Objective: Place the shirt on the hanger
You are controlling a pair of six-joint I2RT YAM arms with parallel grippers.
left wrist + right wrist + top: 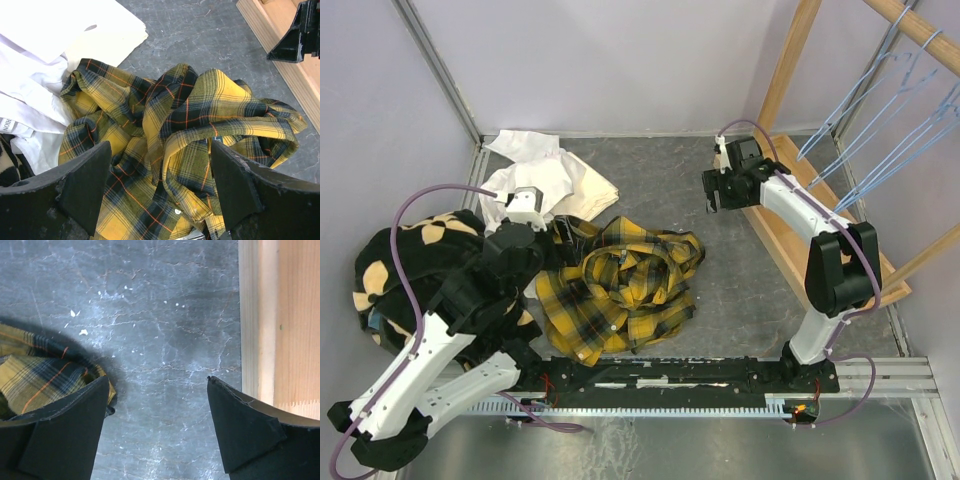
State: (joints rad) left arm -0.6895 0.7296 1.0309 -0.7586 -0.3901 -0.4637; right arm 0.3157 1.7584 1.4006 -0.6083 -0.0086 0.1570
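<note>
The yellow and black plaid shirt (620, 285) lies crumpled on the grey table, in the middle. My left gripper (562, 238) is open at the shirt's left edge. In the left wrist view its jaws (160, 172) stand wide apart well above the folds of the shirt (190, 115) and hold nothing. Several light-blue wire hangers (850, 103) hang from a wooden rail at the top right. My right gripper (715, 195) is open and empty over bare table (157, 405), right of the shirt's edge (40, 375) and left of the rack's base.
A plain white garment (545, 175) lies behind the shirt and a black fleece with tan patches (405, 260) lies at the left, under my left arm. The wooden rack base (820, 220) runs along the right side. Pale walls enclose the table.
</note>
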